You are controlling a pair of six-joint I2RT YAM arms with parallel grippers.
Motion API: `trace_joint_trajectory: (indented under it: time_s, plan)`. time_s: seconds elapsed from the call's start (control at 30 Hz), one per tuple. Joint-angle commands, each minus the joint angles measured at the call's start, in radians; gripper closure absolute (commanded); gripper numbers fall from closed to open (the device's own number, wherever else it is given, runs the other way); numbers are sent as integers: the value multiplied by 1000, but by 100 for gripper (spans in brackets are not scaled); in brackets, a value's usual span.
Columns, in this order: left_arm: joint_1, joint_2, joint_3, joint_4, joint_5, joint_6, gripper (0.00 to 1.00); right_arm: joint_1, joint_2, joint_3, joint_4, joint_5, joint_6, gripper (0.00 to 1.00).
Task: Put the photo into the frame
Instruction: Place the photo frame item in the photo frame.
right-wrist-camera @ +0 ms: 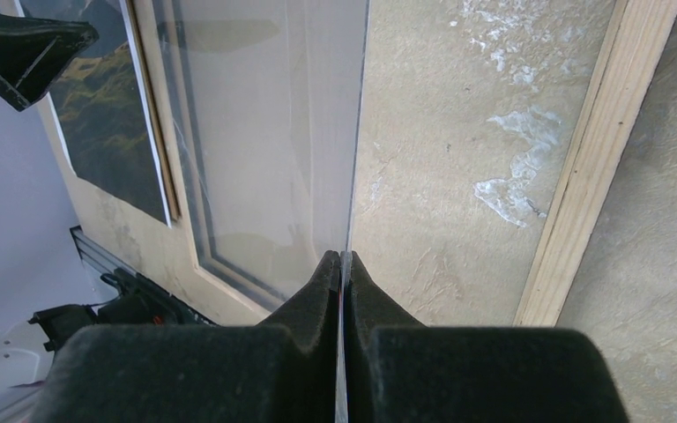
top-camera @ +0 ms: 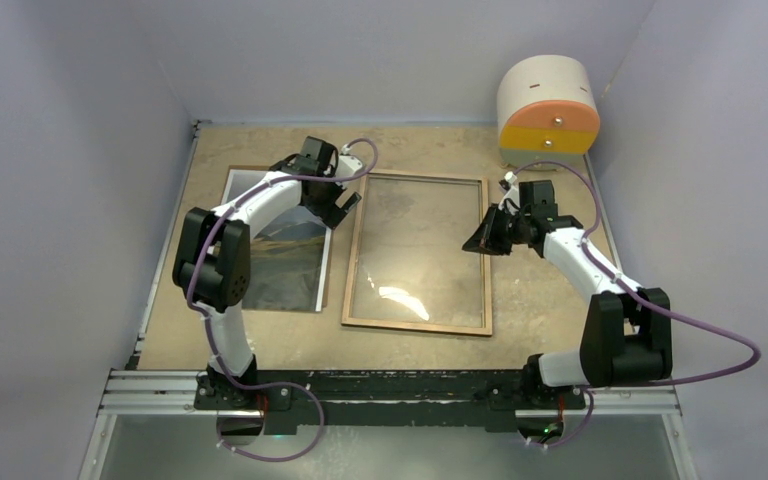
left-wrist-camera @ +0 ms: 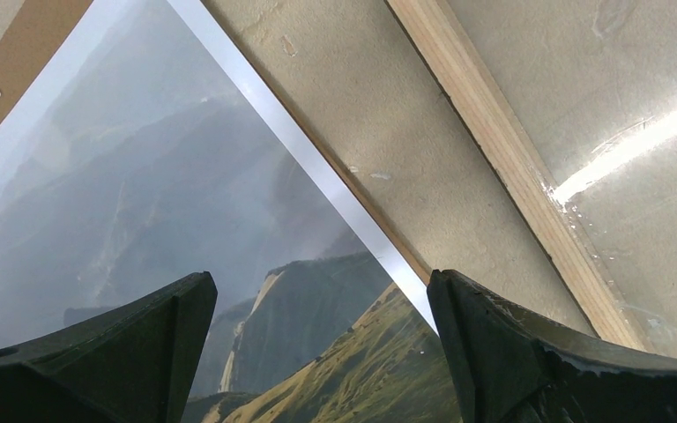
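Note:
The photo (top-camera: 278,255), a misty mountain print with a white border, lies face up at the left on a brown backing board (top-camera: 327,275). The frame (top-camera: 416,324) lies in the middle with its wood-brown back up. My left gripper (top-camera: 343,208) is open and empty, hovering over the photo's right edge (left-wrist-camera: 317,189), near the frame's left rail (left-wrist-camera: 511,159). My right gripper (top-camera: 482,240) is shut on the edge of a clear pane (right-wrist-camera: 273,132) and holds it tilted up inside the frame's right rail (right-wrist-camera: 582,176). The photo (right-wrist-camera: 106,123) shows beyond it.
A white and orange round box (top-camera: 548,105) stands at the back right corner. Grey walls close in the table on the left, back and right. The arms' mounting rail (top-camera: 390,395) runs along the near edge.

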Motion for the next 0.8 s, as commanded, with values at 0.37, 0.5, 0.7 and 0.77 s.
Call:
trace_joint_trajectory:
  time_s: [0.37, 0.5, 0.7, 0.77]
  plan:
    - [-11, -20, -3, 33, -17, 1, 0, -13, -1, -13, 25, 90, 9, 100]
    - [-11, -18, -3, 34, -16, 3, 0, -13, 5, -26, 43, 82, 12, 100]
    - [-11, -13, -13, 41, -17, 3, 0, -13, 3, -49, 97, -1, 19, 100]
    - [-14, -8, -25, 50, -17, 6, 0, -14, -13, -68, 140, -46, 37, 100]
